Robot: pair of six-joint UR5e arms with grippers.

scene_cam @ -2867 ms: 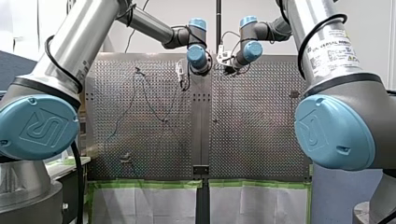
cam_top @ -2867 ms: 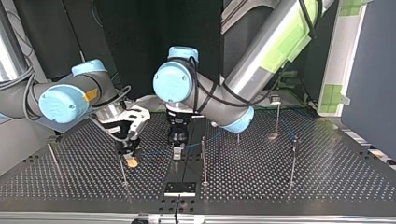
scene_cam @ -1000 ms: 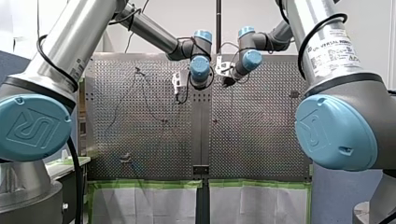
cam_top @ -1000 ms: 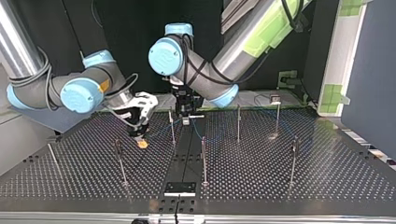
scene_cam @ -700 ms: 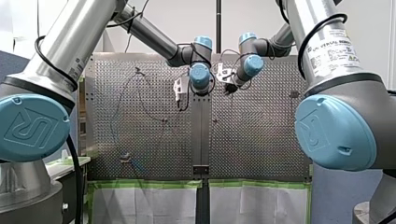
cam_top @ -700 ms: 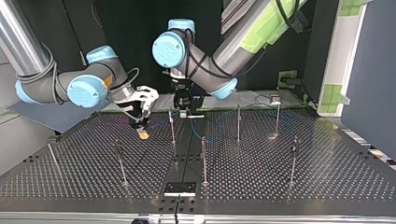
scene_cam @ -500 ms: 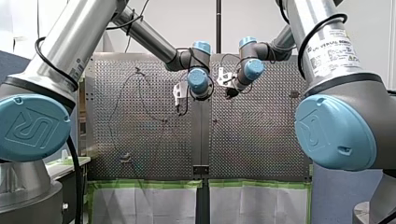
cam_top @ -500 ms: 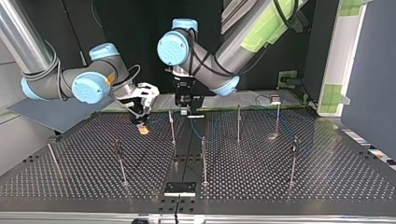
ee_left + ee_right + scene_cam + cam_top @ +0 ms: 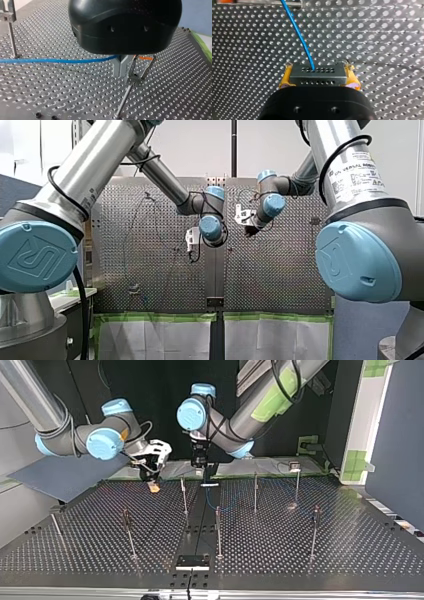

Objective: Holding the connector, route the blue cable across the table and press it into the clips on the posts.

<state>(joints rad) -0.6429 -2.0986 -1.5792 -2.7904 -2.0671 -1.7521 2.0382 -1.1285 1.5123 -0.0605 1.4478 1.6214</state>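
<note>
In the right wrist view my right gripper (image 9: pixel 319 78) has its yellow pads (image 9: pixel 285 78) shut on a grey connector block (image 9: pixel 317 72). The blue cable (image 9: pixel 298 32) leaves the block and runs ahead over the perforated table. In the left wrist view my left gripper (image 9: pixel 122 72) is shut on the blue cable (image 9: pixel 55 60), which stretches away to one side. A thin post with a wire clip (image 9: pixel 135 78) stands right beside those metal fingers. In the top view my right gripper (image 9: pixel 153 485) and my left gripper (image 9: pixel 201 476) hang close together near the table's back edge.
Several thin posts stand on the perforated table (image 9: pixel 280 560), among them one (image 9: pixel 184 495) between the grippers and one (image 9: pixel 217 532) nearer the front. A black plate (image 9: pixel 192 562) lies at the front edge. Green tape (image 9: pixel 160 318) marks the table's near edge in the front view.
Both arms have drawn back toward the top view's far edge, lower in the front view. Each gripper keeps its hold, and the cable has moved along with them.
</note>
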